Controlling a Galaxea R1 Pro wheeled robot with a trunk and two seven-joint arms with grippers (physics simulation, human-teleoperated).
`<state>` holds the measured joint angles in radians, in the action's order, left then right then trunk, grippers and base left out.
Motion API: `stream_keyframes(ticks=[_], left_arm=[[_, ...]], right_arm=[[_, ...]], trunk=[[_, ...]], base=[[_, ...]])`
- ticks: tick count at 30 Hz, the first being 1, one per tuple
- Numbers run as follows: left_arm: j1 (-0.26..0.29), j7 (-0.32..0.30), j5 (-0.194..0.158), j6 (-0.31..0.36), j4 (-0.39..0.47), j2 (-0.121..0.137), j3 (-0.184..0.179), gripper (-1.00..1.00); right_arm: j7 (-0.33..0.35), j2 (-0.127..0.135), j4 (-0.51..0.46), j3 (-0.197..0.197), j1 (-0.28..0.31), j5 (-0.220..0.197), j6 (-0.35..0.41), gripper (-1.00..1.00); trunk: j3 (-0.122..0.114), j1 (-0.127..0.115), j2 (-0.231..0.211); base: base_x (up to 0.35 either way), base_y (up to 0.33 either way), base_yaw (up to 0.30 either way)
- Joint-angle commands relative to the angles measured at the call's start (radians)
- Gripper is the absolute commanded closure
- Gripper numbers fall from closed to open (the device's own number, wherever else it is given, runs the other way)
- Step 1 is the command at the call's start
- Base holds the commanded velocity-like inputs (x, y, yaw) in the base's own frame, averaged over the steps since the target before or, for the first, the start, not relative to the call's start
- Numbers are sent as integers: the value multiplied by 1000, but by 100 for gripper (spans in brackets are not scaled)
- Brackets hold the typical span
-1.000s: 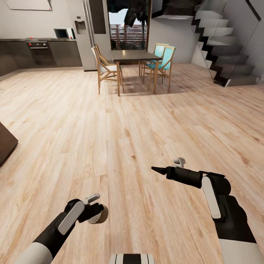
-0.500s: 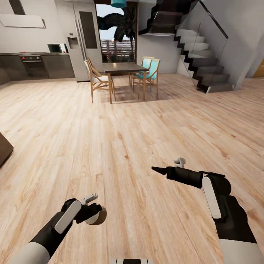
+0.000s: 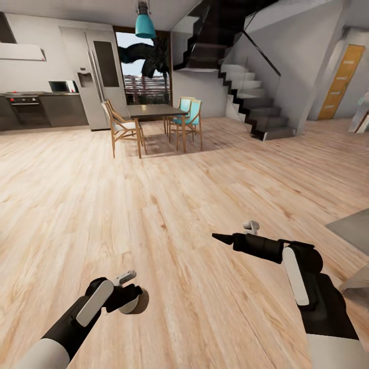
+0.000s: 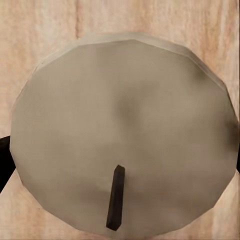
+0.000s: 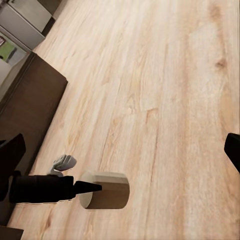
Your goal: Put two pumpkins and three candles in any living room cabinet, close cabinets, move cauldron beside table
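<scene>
A stubby beige candle (image 3: 136, 302) lies sideways in my left gripper (image 3: 128, 299), which is shut on it low at the left of the head view. The left wrist view looks straight at the candle's (image 4: 120, 125) flat top and dark wick. From the right wrist view I see that same candle (image 5: 110, 190) held on the left gripper's black fingers (image 5: 82, 188) above the plank floor. A dark-brown cabinet (image 5: 30, 100) stands beyond them. My right gripper (image 3: 218, 237) hovers over bare floor at the lower right, open and empty.
A dining table (image 3: 154, 110) with wooden and teal chairs stands far ahead, kitchen units (image 3: 46, 107) behind it at the left. Stairs (image 3: 251, 110) rise at the back right. A grey slab corner (image 3: 353, 228) juts in at the right edge. Wide plank floor lies between.
The head view has swung right and upward: the dark cabinet corner left the left edge, the grey slab and an orange door appeared. Both arms keep their pose, candle still held.
</scene>
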<state>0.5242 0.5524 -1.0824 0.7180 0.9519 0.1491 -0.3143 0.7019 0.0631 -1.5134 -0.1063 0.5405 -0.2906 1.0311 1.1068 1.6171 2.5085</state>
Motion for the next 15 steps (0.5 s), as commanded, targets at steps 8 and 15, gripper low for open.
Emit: stream_keyframes(ticks=[8, 15], left_arm=[[0, 9, -10, 0, 1, 2, -3, 100], [0, 9, -10, 0, 1, 2, -3, 100]], right_arm=[[6, 0, 7, -1, 1, -38, 4, -100], [6, -1, 7, -1, 1, -44, 6, -100]], trunk=[[-36, -4, -2], [-58, -7, -3]], base=[[-171, 0, -131], [-281, 0, -126]])
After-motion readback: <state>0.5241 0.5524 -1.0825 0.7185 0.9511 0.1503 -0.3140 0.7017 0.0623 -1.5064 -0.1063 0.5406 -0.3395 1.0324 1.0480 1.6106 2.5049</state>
